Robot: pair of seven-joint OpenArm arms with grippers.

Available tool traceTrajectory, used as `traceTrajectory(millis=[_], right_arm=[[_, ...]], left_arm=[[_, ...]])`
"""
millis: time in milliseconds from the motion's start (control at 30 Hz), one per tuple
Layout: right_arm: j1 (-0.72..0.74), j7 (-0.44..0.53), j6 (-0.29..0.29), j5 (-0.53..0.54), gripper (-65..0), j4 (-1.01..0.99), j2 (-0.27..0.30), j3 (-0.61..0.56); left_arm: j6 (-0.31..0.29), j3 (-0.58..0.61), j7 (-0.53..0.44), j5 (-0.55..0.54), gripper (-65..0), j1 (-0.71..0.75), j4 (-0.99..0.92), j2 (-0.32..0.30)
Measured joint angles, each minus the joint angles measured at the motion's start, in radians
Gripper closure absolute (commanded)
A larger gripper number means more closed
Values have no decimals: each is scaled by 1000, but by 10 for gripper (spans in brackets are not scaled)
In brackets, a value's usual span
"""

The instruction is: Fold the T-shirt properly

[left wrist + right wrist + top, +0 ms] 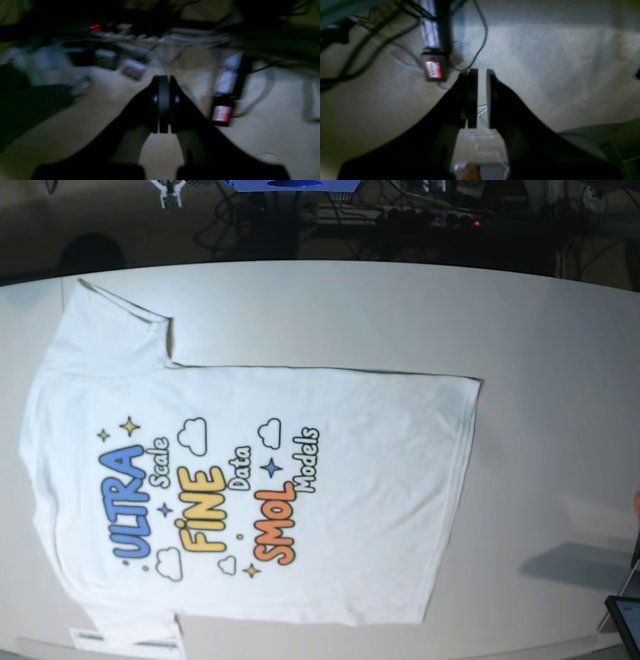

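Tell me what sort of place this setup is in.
Probably a robotics lab or workshop, not a home. A printed T-shirt lies spread on a big white table, and loose cables and dim electronics with a red light crowd the dark edge behind it.

From my base view, the T-shirt lies flat on the table, print up, occupying its left and centre; one sleeve reaches the far left corner, hem toward the right.

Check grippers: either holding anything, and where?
Nothing held. Left gripper is shut on nothing; right gripper stands slightly apart, empty. The T-shirt lies flat on the table, print up.
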Motion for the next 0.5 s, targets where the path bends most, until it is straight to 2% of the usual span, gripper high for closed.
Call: traceTrajectory(millis=[100, 267, 400, 500], right_arm=[[-126, 21, 11, -3, -62, 173, -14, 89], [-298, 16, 5, 0, -62, 467, -26, 216], [-405, 22, 8, 0, -62, 660, -40, 239], [-489, 6, 6, -2, -62, 773, -61, 239]], left_arm=[[0, 0, -45, 3, 0, 81, 65, -4], [-13, -7, -207, 0, 0, 216, 230, 0], [-3, -13, -319, -3, 0, 312, 340, -39], [-6, -73, -408, -1, 0, 374, 420, -32]])
